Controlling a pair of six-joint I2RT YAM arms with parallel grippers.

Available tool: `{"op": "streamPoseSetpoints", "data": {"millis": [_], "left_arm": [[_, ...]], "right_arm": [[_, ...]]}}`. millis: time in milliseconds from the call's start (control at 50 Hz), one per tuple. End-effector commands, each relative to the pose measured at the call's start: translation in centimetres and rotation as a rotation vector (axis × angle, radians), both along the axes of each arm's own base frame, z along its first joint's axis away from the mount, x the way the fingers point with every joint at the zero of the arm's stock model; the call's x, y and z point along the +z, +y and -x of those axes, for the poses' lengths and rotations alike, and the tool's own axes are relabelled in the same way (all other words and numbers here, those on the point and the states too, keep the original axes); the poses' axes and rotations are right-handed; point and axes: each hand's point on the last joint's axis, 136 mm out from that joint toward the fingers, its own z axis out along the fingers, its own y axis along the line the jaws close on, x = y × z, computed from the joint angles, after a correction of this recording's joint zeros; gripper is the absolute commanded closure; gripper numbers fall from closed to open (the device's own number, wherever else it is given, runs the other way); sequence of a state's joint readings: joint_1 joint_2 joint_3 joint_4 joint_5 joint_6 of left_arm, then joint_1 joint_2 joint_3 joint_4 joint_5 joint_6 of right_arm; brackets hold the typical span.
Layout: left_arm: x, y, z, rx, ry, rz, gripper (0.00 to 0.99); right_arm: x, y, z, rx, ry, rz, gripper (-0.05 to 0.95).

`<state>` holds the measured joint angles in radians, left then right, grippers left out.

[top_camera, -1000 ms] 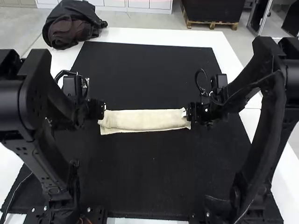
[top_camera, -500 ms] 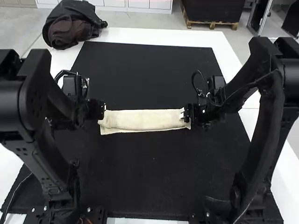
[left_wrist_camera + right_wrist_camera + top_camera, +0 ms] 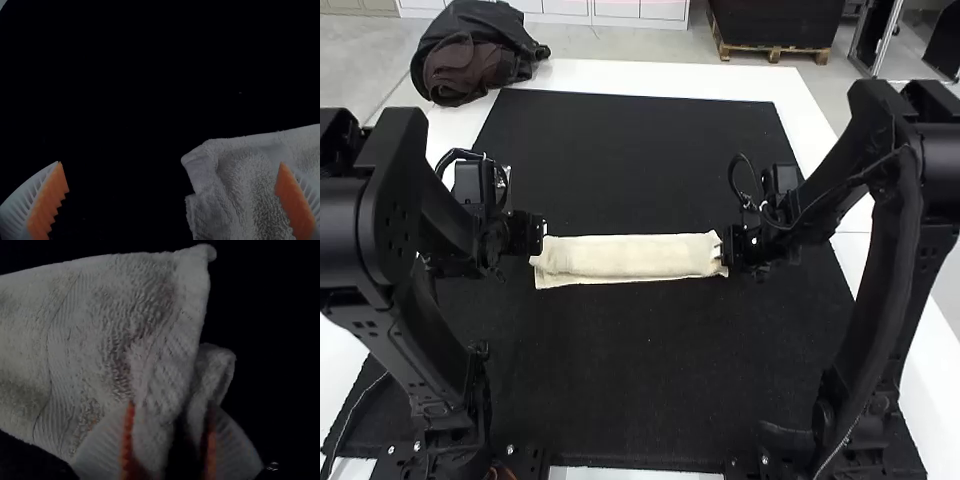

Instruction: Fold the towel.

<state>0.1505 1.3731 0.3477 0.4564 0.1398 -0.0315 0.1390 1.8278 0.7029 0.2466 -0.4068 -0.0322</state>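
The towel (image 3: 625,257) lies as a long folded strip running left to right across the middle of a black mat (image 3: 640,380), between the two hands. The left hand (image 3: 540,238) is at its left end, open, its fingers wide apart. The right hand (image 3: 727,250) is at its right end, with its fingers closing and part of the towel's end between them.

Seen from above, a lower layer juts out along the towel's near edge, mostly toward the left. The mat stretches on past both long edges, giving room forward and back. To the sides the left arm (image 3: 430,330) and the right arm (image 3: 880,320) stand in the way. Under the mat is the white worktop (image 3: 660,77), with a dark bag (image 3: 485,60) on its far left corner.

The left wrist view shows a towel corner between the fingers of the left hand (image 3: 170,162), with one finger over the cloth. The right wrist view shows a ribbed band across the towel and a small rounded flap beside the right hand (image 3: 172,402).
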Motion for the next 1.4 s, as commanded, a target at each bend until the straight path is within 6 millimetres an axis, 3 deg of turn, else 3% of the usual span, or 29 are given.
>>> {"op": "streamPoseSetpoints", "data": {"millis": [0,200,300,500,900,1040,1380], "left_arm": [[1.4,0.1,-0.5,0.003,-0.039,0.014,0.03],[1.9,0.9,-0.6,0.024,-0.054,0.013,0.03],[2.3,1.7,-0.7,0.044,-0.063,0.011,0.03],[2.7,2.8,-0.7,0.069,-0.072,0.016,0.03],[2.5,3.0,-0.7,0.077,-0.063,0.016,0.03],[2.6,3.0,-0.7,0.074,-0.068,0.014,0.03],[3.5,3.4,-1.2,0.087,-0.097,0.003,0.03]], "right_arm": [[-1.9,2.1,2.5,0.08,0.088,-0.056,0.92],[-2.6,2.1,3.5,0.094,0.132,-0.082,0.92],[-1.7,1.7,2.9,0.08,0.106,-0.083,0.92],[2.1,1.0,0.6,0.036,0.027,-0.106,0.92],[8.6,0.0,-1.3,0.003,-0.083,-0.143,0.92],[10.2,0.7,-1.2,0.021,-0.091,-0.164,0.92],[11.7,6.5,0.6,0.14,-0.074,-0.216,0.92]]}}
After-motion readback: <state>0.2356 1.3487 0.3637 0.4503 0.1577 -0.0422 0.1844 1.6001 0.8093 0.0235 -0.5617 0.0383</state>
